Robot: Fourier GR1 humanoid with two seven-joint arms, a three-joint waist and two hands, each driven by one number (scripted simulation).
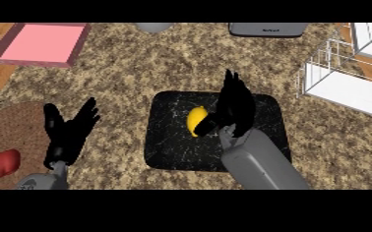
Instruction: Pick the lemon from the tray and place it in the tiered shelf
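On the black tray (167,152) at mid-worktop, lemon (195,120) lying just left of the right hand (236,109). Fingers straight and pointing away, thumb reaching down along the lemon's right side; touching or nearly so, not yet closed round it, nothing held. Probably placed so to bring the palm beside the fruit before curling in. Left hand (67,130) open, fingers up, resting at lower left over the worktop (181,59), holding nothing.

At the right edge, white wire shelf (338,76), well apart from the tray; bare speckled worktop between, nothing seen blocking that path. Farther off: pink tray (45,44) at upper left, dark appliance (267,29) and a grey thing (153,27) along the far edge, brown round mat (22,128) and something red (7,162) at lower left. None near the route, by the look of it.
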